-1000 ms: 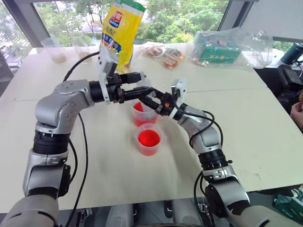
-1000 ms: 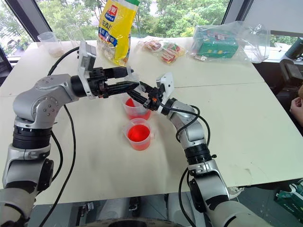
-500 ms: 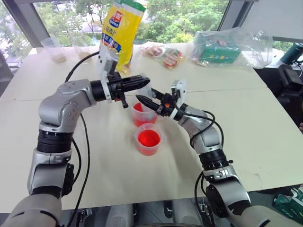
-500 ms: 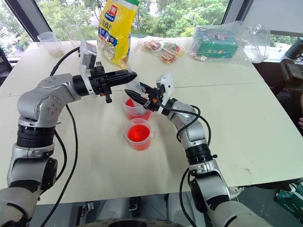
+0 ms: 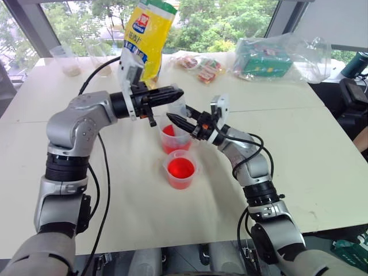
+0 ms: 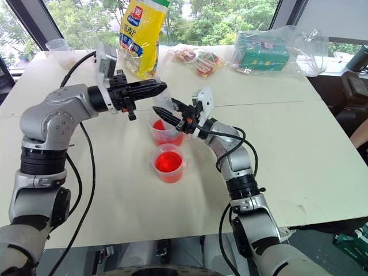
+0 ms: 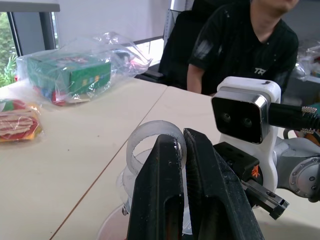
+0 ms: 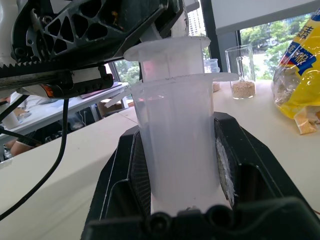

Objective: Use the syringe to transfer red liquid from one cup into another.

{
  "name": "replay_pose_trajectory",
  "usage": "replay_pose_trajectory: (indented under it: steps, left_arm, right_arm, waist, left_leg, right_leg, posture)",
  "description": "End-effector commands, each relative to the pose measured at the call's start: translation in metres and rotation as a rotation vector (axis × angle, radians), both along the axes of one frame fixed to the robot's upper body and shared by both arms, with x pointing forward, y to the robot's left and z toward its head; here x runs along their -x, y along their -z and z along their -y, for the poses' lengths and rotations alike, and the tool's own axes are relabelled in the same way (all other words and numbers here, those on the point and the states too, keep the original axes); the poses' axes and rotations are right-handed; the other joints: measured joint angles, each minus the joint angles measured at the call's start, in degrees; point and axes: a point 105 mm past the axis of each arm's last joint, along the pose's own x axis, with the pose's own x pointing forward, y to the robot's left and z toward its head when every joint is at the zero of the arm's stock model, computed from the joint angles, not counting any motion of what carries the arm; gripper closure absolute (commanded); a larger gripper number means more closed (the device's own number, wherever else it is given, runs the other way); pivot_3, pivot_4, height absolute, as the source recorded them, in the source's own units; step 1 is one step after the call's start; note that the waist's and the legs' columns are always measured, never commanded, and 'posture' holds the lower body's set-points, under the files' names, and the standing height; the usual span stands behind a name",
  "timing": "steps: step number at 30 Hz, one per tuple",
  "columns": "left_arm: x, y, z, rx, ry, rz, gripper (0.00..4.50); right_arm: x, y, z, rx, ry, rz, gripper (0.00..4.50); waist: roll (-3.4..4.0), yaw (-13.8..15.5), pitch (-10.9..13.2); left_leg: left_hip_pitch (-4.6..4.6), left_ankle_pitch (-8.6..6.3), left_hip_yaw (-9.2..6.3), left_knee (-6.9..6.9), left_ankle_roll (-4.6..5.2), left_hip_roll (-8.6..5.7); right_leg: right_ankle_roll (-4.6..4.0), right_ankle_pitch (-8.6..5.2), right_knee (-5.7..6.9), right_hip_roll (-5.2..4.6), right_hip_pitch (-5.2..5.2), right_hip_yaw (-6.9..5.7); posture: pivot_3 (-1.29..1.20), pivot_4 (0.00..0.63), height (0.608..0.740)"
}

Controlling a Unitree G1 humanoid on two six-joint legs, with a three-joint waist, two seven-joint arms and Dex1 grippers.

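Two clear cups of red liquid stand mid-table, a far cup [image 5: 171, 141] and a near cup [image 5: 181, 169]. The clear syringe [image 5: 179, 107] stands roughly upright over the far cup, its lower end showing below the fingers, down in the cup. My right gripper [image 5: 173, 119] is shut on the syringe's thick barrel [image 8: 175, 135], reaching in from the right. My left gripper [image 5: 177, 92] comes in level from the left and is shut on the plunger's ring top [image 7: 150, 134]. The left gripper [image 8: 100, 30] lies across the plunger cap in the right wrist view.
A yellow bag [image 5: 146, 34], snack packets [image 5: 198, 66] and a green box in a clear bag [image 5: 270, 57] line the table's far side. Glass cups [image 5: 69, 60] stand at the back left. A person in a black shirt [image 7: 240, 45] sits beyond the right edge.
My left gripper's fingers, spread around the syringe's top a second ago, have closed on the plunger. Both arms have kept their places, and the right gripper still holds the barrel.
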Motion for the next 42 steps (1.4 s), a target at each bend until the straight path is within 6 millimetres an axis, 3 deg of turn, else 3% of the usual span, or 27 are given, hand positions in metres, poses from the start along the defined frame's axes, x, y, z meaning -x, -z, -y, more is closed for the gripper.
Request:
replay_pose_trajectory:
  steps: [1,18,22,25,28,32,42]
  left_arm:
    - [0.006,-0.055,-0.01,0.095,-0.044,0.193,4.44]
    - [0.005,-0.06,-0.011,0.102,-0.057,0.209,4.44]
    - [0.007,-0.041,-0.009,0.036,-0.035,0.161,4.44]
    - [0.008,-0.029,-0.01,0.006,-0.026,0.129,3.43]
    - [0.011,-0.02,-0.012,-0.006,-0.013,0.092,2.15]
    - [0.015,-0.01,-0.017,-0.036,-0.011,0.064,0.08]
    - [0.021,-0.012,-0.044,-0.047,-0.069,0.049,0.02]
  right_arm:
    - [0.017,0.009,-0.022,0.051,-0.123,-0.007,3.13]
    - [0.017,0.005,-0.022,0.049,-0.124,0.002,3.13]
    - [0.014,-0.013,-0.02,0.023,-0.104,0.046,3.13]
    - [0.011,-0.029,-0.017,-0.003,-0.088,0.078,3.13]
    - [0.009,-0.045,-0.014,-0.032,-0.073,0.102,3.13]
    - [0.007,-0.062,-0.01,-0.067,-0.053,0.123,3.13]
    - [0.007,-0.076,-0.007,-0.1,-0.044,0.135,3.13]
  waist:
    - [0.0,0.0,0.0]
    - [0.0,0.0,0.0]
    - [0.0,0.0,0.0]
    - [0.0,-0.1,0.0]
    - [0.0,-0.1,0.0]
    - [0.0,-0.1,0.0]
    - [0.02,-0.1,0.0]
  left_leg:
    - [0.0,0.0,0.0,0.0,0.0,0.0]
    - [0.0,0.0,0.0,0.0,0.0,0.0]
    - [0.0,0.0,0.0,0.0,0.0,0.0]
    - [0.0,0.0,-0.01,0.0,0.0,0.01]
    - [-0.01,0.0,-0.01,0.0,0.0,0.01]
    - [-0.01,0.0,-0.01,0.0,0.0,0.02]
    - [-0.02,0.0,-0.01,0.0,0.0,0.02]
  right_leg:
    - [0.0,0.0,0.0,0.0,0.0,0.0]
    - [0.0,0.0,0.0,0.0,0.0,0.0]
    - [0.0,0.0,0.0,0.0,0.0,0.0]
    - [0.0,0.0,0.0,0.01,-0.02,0.0]
    - [0.0,0.0,0.01,0.01,-0.02,0.0]
    - [0.0,0.0,0.01,0.0,-0.03,0.0]
    - [0.0,0.0,0.02,0.0,-0.06,0.01]
  posture:
    - [0.0,0.15,0.74]
    - [0.0,0.15,0.74]
    - [0.0,0.15,0.74]
    - [0.0,0.15,0.74]
    - [0.0,0.15,0.74]
    - [0.0,0.15,0.74]
    - [0.0,0.15,0.74]
